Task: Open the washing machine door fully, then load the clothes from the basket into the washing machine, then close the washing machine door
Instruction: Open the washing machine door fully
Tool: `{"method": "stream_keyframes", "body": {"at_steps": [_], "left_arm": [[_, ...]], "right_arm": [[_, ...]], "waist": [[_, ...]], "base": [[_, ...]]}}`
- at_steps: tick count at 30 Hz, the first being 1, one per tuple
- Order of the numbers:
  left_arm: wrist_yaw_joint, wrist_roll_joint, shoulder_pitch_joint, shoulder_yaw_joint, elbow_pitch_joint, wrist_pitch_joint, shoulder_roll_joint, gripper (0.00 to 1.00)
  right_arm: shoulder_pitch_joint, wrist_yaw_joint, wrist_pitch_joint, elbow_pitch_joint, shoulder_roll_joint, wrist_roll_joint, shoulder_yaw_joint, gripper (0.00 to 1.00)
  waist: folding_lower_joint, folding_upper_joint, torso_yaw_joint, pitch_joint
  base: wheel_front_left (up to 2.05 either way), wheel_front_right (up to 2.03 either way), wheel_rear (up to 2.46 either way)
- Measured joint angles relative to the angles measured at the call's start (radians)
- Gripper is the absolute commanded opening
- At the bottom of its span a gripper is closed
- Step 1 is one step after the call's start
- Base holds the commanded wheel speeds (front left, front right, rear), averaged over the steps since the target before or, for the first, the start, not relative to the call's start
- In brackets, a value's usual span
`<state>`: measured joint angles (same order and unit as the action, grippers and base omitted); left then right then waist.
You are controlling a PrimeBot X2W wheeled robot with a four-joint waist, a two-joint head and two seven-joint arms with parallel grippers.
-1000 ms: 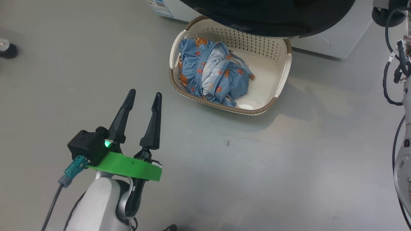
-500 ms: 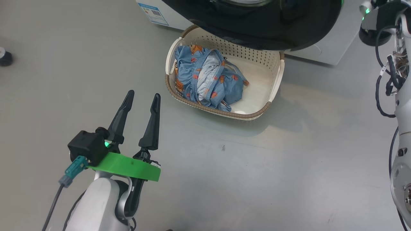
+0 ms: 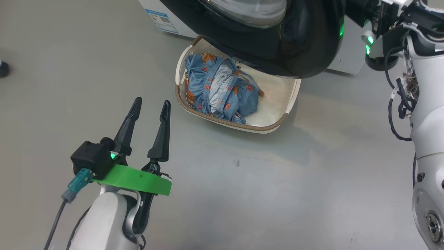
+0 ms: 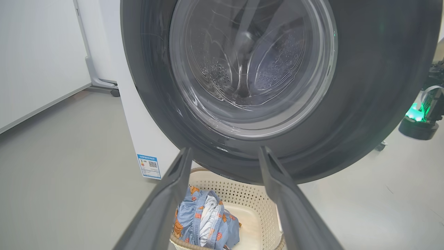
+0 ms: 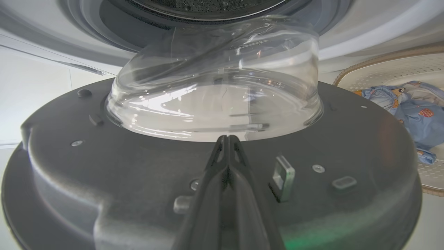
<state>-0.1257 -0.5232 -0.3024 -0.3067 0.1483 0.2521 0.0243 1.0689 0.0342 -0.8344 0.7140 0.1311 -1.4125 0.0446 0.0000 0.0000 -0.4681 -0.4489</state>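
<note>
- Door-opening step, seemingly: shut, empty right fingers (image 5: 227, 166) against inner face of round black-rimmed glass door (image 5: 104, 166).
- Next, probably: swing wider, then reach wide-spread, empty left fingers (image 3: 161, 132) to blue orange-printed clothes (image 3: 218, 90) in cream perforated basket (image 3: 291, 100).

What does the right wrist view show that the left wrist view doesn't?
Right wrist: the inner side of the door, its glass bowl bulging toward the drum opening, and the shut right claw pointing at it. Left wrist: the door's outer face, the blue label on the washer, and the open left claw. Both: the door, the basket and the clothes in it.
</note>
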Motion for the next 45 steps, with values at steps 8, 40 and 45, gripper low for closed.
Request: {"method": "stream_keyframes", "body": {"at_steps": [8, 40, 45], "left_arm": [[0.000, 0.016, 0.001, 0.009, 0.005, 0.000, 0.000, 1.00], [0.007, 0.023, 0.053, 0.046, 0.049, 0.000, 0.000, 1.00], [0.015, 0.023, 0.058, 0.062, 0.049, 0.000, 0.000, 1.00]], "right_arm": [[-0.037, 0.009, -0.072, -0.004, -0.008, -0.014, 0.032, 0.00], [-0.222, 0.026, -0.218, -0.105, -0.046, -0.086, 0.199, 0.00], [-0.245, 0.026, -0.225, -0.141, -0.044, -0.165, 0.253, 0.00]], "waist": [[0.0000, 0.0000, 0.004, 0.021], [-0.0001, 0.0000, -0.065, 0.100], [-0.0001, 0.0000, -0.075, 0.113]], "base": [[0.00, 0.00, 0.00], [0.00, 0.00, 0.00], [0.00, 0.00, 0.00]]}}
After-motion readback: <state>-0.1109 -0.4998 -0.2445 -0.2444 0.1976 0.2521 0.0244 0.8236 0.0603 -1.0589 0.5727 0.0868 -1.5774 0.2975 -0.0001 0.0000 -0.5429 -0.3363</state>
